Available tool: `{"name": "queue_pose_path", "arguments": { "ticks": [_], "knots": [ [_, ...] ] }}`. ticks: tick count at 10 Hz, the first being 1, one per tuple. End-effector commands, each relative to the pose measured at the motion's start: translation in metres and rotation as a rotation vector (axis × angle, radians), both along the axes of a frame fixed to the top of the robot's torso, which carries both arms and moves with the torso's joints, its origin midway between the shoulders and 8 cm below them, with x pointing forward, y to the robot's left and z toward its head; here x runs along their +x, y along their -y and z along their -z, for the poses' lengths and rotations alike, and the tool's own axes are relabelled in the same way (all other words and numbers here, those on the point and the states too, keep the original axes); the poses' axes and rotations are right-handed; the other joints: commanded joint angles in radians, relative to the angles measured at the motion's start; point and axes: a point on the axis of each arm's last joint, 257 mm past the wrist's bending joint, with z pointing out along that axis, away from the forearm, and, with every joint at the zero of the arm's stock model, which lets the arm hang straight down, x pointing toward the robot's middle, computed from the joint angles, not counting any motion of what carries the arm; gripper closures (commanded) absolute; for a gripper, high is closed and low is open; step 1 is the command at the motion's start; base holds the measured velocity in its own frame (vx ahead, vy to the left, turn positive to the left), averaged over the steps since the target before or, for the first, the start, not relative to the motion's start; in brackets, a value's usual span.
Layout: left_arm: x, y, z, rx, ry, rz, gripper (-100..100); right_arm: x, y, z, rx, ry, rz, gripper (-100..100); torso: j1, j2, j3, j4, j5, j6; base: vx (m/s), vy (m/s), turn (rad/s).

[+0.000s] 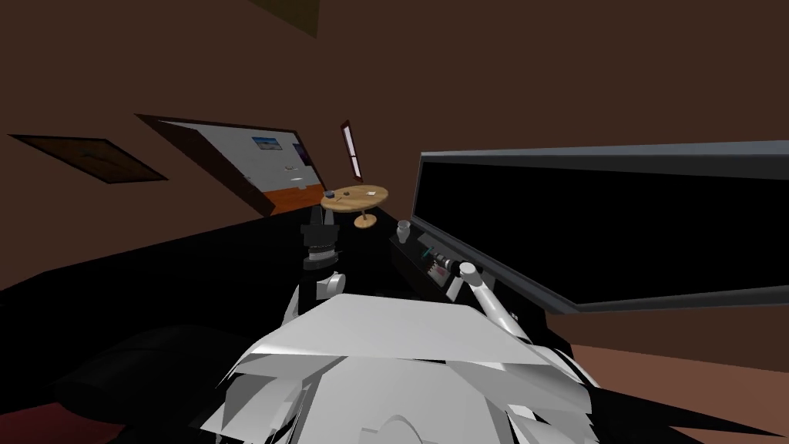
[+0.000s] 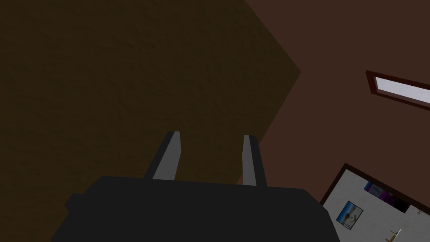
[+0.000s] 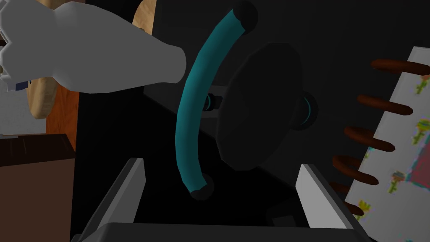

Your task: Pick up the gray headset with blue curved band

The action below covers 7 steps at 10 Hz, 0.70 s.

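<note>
The headset [image 3: 184,126] – teal-banded – faces the right gripper [image 3: 221,164] (fingers spread).

At about one o'clock from us runs a long black ledge [image 1: 408,260], and on it lies the headset [image 3: 189,122], with a blue-green curved band and dark round ear pads. On the same ledge a white vessel shaped like a vase [image 3: 105,59] stands just beside the headset, at about eleven o'clock from it. A notebook [image 3: 403,138] with brown spiral rings and small flowers on its cover lies on the opposite side, near five o'clock.
</note>
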Motion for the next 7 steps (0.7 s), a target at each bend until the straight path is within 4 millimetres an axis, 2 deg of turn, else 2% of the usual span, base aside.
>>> {"name": "queue_pose_path", "arguments": {
  "ticks": [1, 7],
  "knots": [
    [0.0, 0.0, 0.0, 0.0, 0.0, 0.0, 0, 0.001, 0.006, 0.0, 0.019, 0.009, 0.02, -100, 0.0, 0.0, 0.0, 0.0, 0.0, 0.0, -0.061, -0.072, 0.207],
    [0.0, 0.0, 0.0, 0.0, 0.0, 0.0, 0, 0.01, 0.018, -0.002, 0.079, 0.046, 0.082, -100, 0.001, -0.002, -0.001, 0.0, 0.0, 0.0, -0.053, -0.06, 0.159]
  ]
}}
